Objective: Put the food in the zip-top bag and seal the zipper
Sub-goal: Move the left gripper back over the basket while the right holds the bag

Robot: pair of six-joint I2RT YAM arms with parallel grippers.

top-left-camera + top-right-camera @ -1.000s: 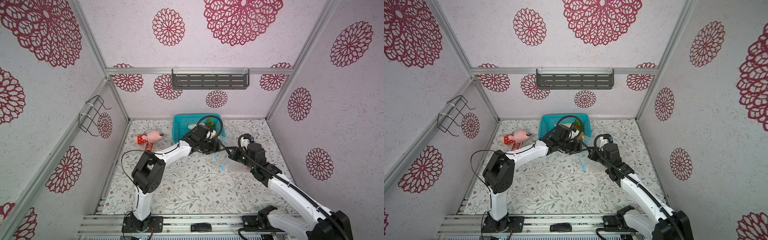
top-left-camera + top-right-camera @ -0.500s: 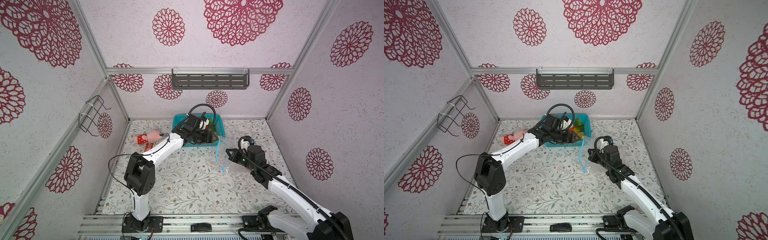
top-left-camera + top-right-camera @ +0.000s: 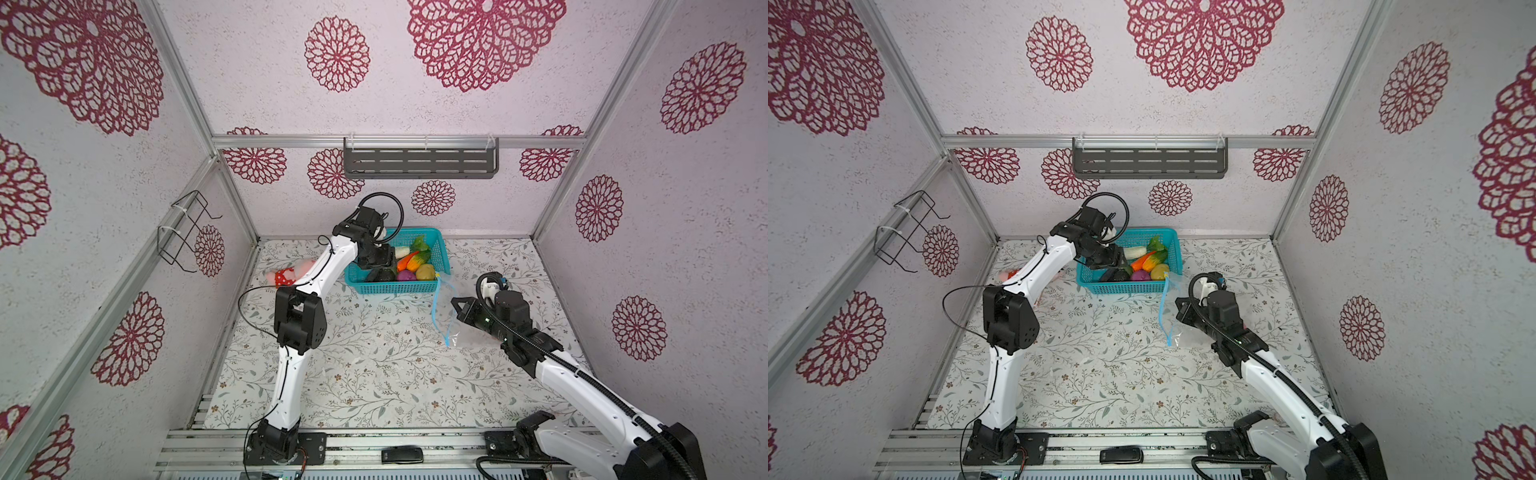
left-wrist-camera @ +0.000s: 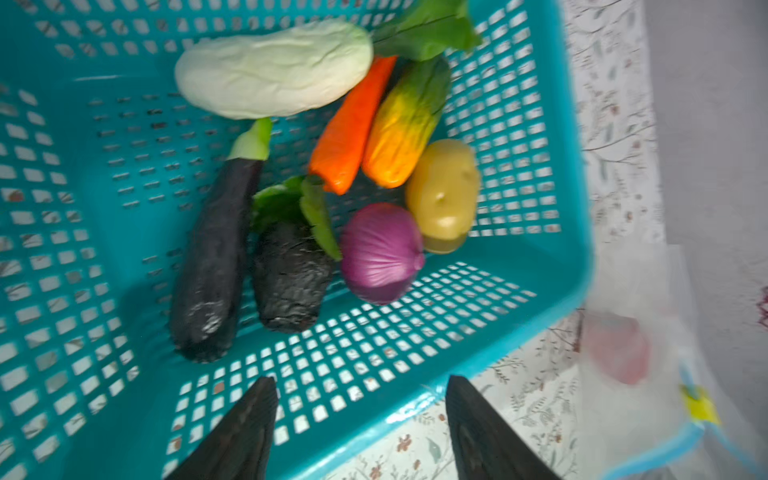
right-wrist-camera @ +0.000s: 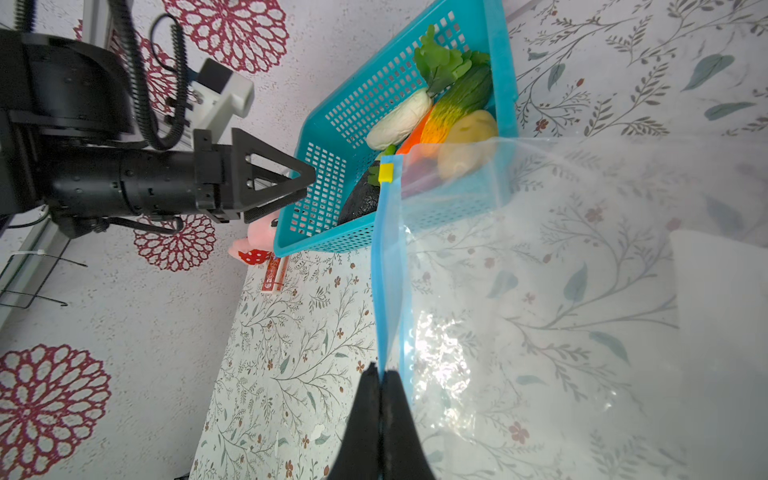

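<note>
Zip-top bag point(image 5: 540, 291) rests on the desk point(image 5: 311, 353) just beside the teal basket point(image 5: 332, 174), its blue zipper point(image 5: 388, 270) edge pinched in the clenched right gripper point(image 5: 380, 376). Farther back, the food point(image 4: 380, 253) lies in that basket, with the left gripper point(image 4: 359, 380) spread open and empty above its rim.

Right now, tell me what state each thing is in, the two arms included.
left gripper: fingers apart, empty, above the basket
right gripper: fingers shut on the zipper
zipper: open or sealed, cannot tell
zip-top bag: held by its blue edge, reddish item showing through
basket: upright, holding the food
plush toy: lying beside the basket
</note>
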